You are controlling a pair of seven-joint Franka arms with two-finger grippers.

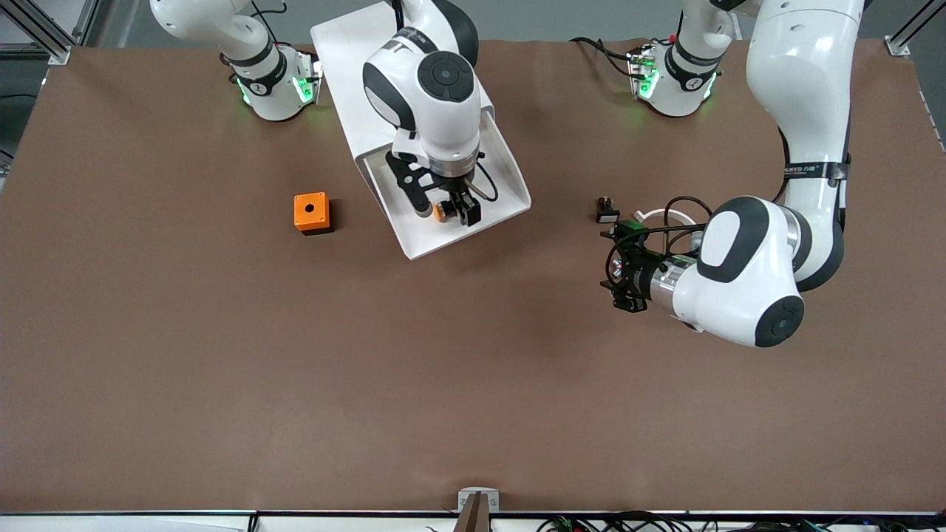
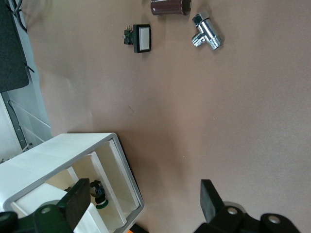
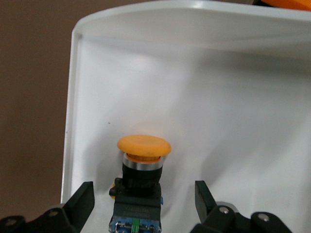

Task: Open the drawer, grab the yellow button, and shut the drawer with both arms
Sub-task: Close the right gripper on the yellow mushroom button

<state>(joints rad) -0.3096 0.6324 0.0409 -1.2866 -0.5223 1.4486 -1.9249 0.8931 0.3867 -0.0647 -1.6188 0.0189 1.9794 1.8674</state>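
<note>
The button (image 3: 141, 174) lies in the open white drawer (image 3: 204, 97), with an orange round cap, a black body and a blue end. In the front view the button (image 1: 439, 212) shows as an orange spot low in the drawer (image 1: 506, 185). My right gripper (image 3: 144, 194) is down in the drawer, open, with one finger on each side of the button's body and gaps on both sides. It also shows in the front view (image 1: 446, 212). My left gripper (image 1: 612, 272) is open and empty over bare table toward the left arm's end, pointing down at a tilt. It also shows in the left wrist view (image 2: 144, 191).
An orange cube with a round hole (image 1: 311, 213) sits beside the drawer toward the right arm's end. A small black part with a white face (image 1: 607, 210) (image 2: 138, 38), a chrome valve (image 2: 206, 32) and a brown cylinder (image 2: 170, 7) lie near the left arm. A dark part with a green end (image 2: 98, 194) sits inside the drawer unit.
</note>
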